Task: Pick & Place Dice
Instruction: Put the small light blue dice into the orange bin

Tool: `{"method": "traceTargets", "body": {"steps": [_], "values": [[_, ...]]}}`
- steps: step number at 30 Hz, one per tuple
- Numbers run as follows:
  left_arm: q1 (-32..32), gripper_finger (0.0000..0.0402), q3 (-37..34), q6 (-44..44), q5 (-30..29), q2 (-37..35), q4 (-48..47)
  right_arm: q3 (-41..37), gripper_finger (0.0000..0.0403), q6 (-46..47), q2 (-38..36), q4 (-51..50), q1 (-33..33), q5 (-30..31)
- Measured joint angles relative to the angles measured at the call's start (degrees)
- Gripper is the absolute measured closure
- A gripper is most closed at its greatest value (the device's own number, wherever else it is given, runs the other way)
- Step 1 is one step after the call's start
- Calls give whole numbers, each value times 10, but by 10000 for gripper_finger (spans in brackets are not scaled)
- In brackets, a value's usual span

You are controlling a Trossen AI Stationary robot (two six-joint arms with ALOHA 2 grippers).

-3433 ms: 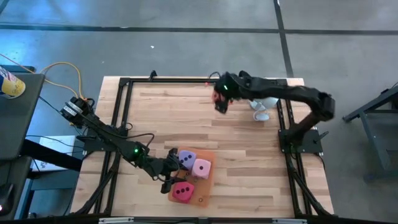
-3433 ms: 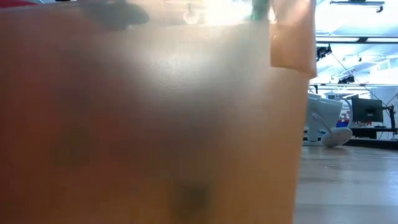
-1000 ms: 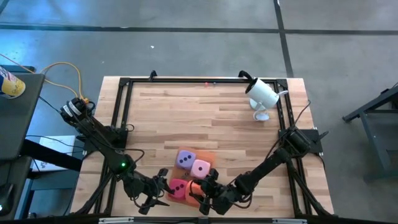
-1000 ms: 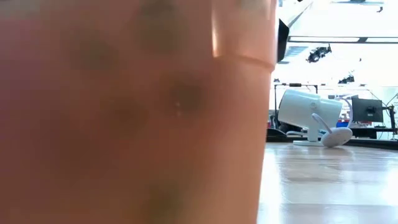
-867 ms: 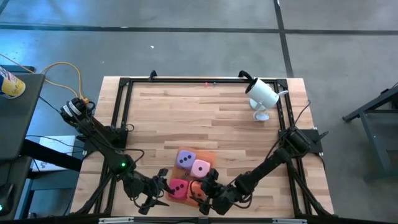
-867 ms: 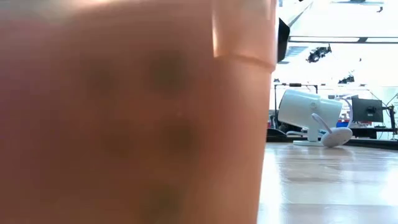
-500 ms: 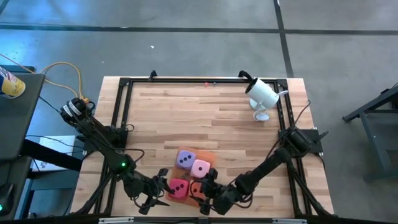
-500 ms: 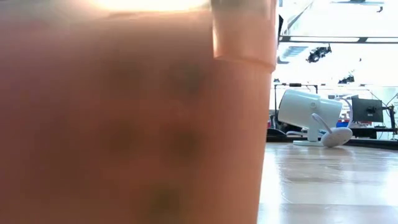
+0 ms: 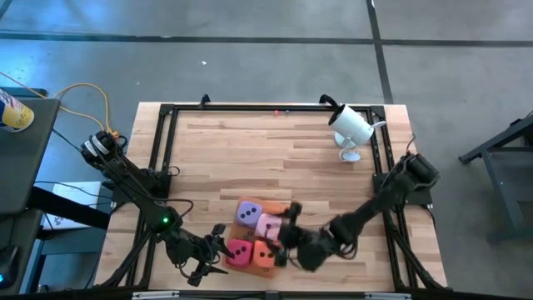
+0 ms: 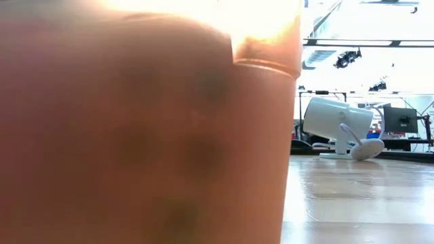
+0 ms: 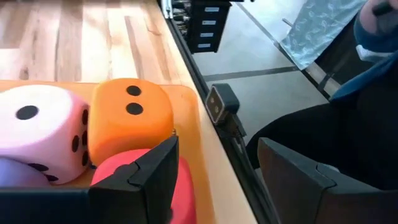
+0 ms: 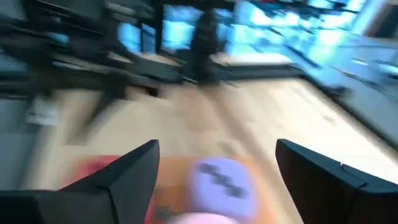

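Four dice lie close together on the translucent orange mat [image 11: 189, 112] near the table's front edge: purple [image 9: 248, 213], pink [image 9: 268, 225], red [image 9: 240, 252] and orange [image 9: 265, 255]. The orange die [image 11: 127, 121] rests on the mat between the pink die [image 11: 37, 134] and the red die [image 11: 186, 193]. My left gripper [image 9: 214, 249] is open at the red die's left side, nothing between its fingers [image 11: 217, 146]. My right gripper [image 9: 285, 235] hangs open above the dice's right side. Its wrist view looks down on the purple die [image 12: 217, 177]. My left gripper has one finger [image 11: 155, 174] right beside the red die's side, level from the table's left. I cannot tell whether it touches the die.
A white camera [image 9: 350, 125] stands at the far right corner. Black frame rails [image 9: 166, 167] run along the table's sides. Bare wood [image 9: 275, 150] lies beyond the dice. The mat fills most of the low view [image 10: 135, 135]. A person in dark clothes [image 11: 348, 118] is beyond the front edge.
My right gripper has let go of the orange die, which stays on the mat beside the red one. It has risen and drawn back toward the table's far right, rolling as it went.
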Motion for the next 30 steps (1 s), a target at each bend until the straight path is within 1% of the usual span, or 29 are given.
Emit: {"method": "traceTargets", "body": {"steps": [2,7,8,11,13,14,17,18,19,23,27,30], "values": [[8,188,0,4,-1,0,0,-1,97,33,-27,-73,-20,4],[27,188,0,13,-2,0,-18,0,103,160,-96,-223,-111,-119],[32,188,0,14,-4,0,-20,0,104,173,-106,-246,-132,-136],[44,188,0,22,-12,0,-19,0,104,178,-127,-311,-196,-161],[53,188,0,38,-12,0,-19,0,104,152,-134,-330,-232,-185],[58,188,0,48,-12,-2,-19,0,104,140,-136,-340,-252,-211],[72,188,0,61,-13,-10,-26,0,104,93,-138,-367,-320,-345],[76,188,0,61,-12,-15,-31,0,104,69,-137,-368,-342,-371],[80,188,0,61,-12,-20,-37,0,104,45,-137,-368,-360,-384],[99,188,0,90,-12,-54,-72,0,104,-20,-129,-329,-411,-388],[128,188,0,123,-14,-90,-113,-1,104,-84,-125,-320,-458,-395],[161,188,0,126,-15,-115,-149,0,104,-102,-117,-325,-509,-401]]}}
